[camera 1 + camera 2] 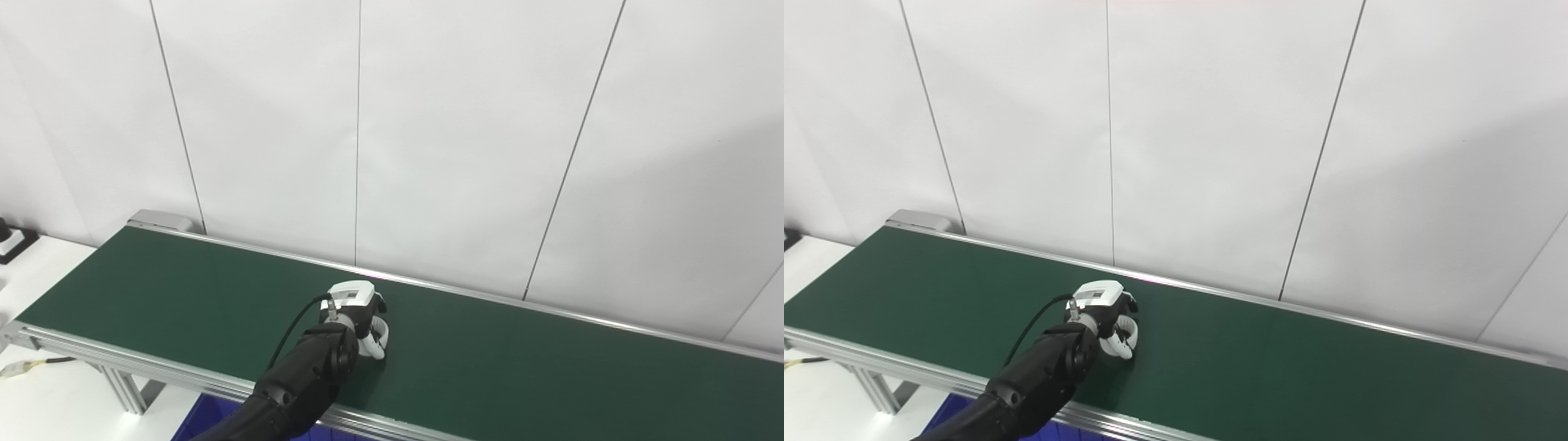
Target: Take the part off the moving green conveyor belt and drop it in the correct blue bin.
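Note:
My left hand (354,310) reaches in from the bottom left and is pressed down on the green conveyor belt (520,361) near its middle. Its white back faces the camera, and its dark fingers curl down around a white ring-shaped part (378,340) that rests on the belt; the same part (1124,340) shows under the left hand (1101,306) in the right eye view. Most of the part is hidden under the palm. A blue bin (205,416) peeks out below the belt's near rail, beside my forearm. My right hand does not appear in either view.
An aluminium frame with legs (122,383) carries the belt above a white table (43,404). A white panel wall stands right behind the belt. A small black-and-white device (13,242) sits at the far left, and a yellow-tipped cable (24,366) lies on the table.

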Motion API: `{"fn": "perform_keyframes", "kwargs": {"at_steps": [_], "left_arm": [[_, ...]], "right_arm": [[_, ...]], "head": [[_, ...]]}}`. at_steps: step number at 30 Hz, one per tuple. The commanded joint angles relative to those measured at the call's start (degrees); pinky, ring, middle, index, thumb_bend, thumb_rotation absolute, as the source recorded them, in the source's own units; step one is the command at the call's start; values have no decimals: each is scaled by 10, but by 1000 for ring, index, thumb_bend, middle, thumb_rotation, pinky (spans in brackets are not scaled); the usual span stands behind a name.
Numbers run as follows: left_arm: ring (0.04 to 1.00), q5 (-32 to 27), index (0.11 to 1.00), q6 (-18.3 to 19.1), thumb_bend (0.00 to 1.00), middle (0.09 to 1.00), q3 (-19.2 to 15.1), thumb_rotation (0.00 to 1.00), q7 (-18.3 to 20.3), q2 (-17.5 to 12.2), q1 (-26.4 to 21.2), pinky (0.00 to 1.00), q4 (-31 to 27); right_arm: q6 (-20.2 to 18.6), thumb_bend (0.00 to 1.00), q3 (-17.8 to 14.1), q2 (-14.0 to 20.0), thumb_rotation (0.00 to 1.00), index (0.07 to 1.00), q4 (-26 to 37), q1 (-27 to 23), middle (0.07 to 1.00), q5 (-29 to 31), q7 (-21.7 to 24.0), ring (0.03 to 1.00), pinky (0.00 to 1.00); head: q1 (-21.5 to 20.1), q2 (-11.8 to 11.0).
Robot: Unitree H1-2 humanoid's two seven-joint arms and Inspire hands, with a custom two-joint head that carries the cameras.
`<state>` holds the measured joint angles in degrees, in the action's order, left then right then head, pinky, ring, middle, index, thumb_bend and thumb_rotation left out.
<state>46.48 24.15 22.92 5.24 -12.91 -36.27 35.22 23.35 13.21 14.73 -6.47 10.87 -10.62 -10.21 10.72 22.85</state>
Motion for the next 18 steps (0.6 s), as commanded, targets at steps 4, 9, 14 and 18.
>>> {"fn": "perform_keyframes", "kwargs": {"at_steps": [4,9,14,18], "left_arm": [[548,-48,482,-17,517,549,-55,3,-79,1,29,464,-27],[497,-53,492,-39,518,493,-60,0,-124,-1,38,424,-53],[438,-56,508,-61,517,459,-60,0,-143,-6,47,353,-82],[409,-76,508,-95,516,451,-79,0,-170,-6,71,318,-134]], "right_arm": [[36,904,2,7,557,838,13,-8,786,-4,-17,737,648],[36,914,4,7,558,836,10,-11,787,1,-18,739,648],[36,904,5,7,542,834,6,-13,785,5,-20,741,651],[35,914,5,5,547,835,9,-11,790,2,-21,742,648]], "head": [[-2,-2],[-2,-5],[-3,-6],[-10,-1]]}}
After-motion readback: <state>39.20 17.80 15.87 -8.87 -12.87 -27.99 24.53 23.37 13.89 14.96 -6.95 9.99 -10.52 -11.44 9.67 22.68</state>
